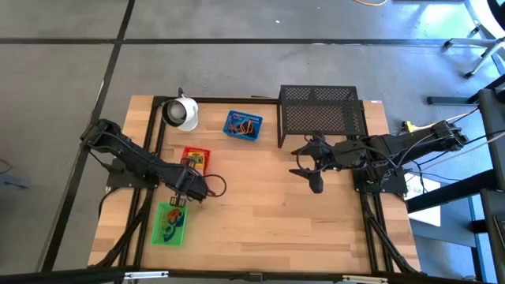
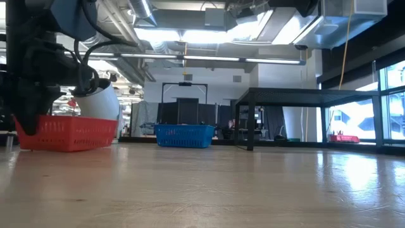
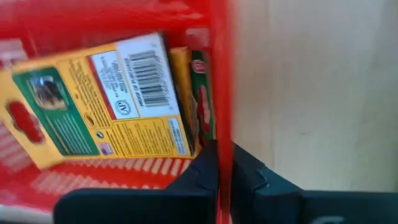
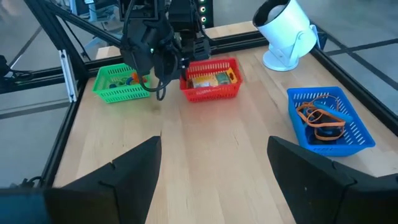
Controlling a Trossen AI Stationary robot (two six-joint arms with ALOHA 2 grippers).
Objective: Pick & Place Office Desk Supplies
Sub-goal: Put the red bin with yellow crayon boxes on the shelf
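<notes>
The red tray (image 1: 197, 158) stands on the table at the left and holds a yellow box (image 3: 99, 99). It also shows in the low view (image 2: 66, 133) and the right wrist view (image 4: 211, 79). My left gripper (image 1: 189, 177) points down at the tray's near wall and is shut on it. The green tray (image 1: 170, 223) with coloured bits lies nearer the front edge. The blue tray (image 1: 243, 125) with band loops sits farther back. My right gripper (image 4: 214, 180) hangs open above the table's right half, touching nothing. My left gripper (image 3: 222, 171) pinches the red tray's thin side wall (image 3: 221, 124), with one finger inside the tray (image 3: 202, 171) and one outside (image 3: 249, 174). The fingers come from above, pointing down. The tray's bottom rests on the table (image 2: 63, 149).
A white cup-like object (image 1: 181, 113) stands at the back left, beyond the red tray. The black mesh rack (image 1: 322, 114) stands at the back right. Bare wood (image 1: 268, 213) spreads across the middle and front of the table.
</notes>
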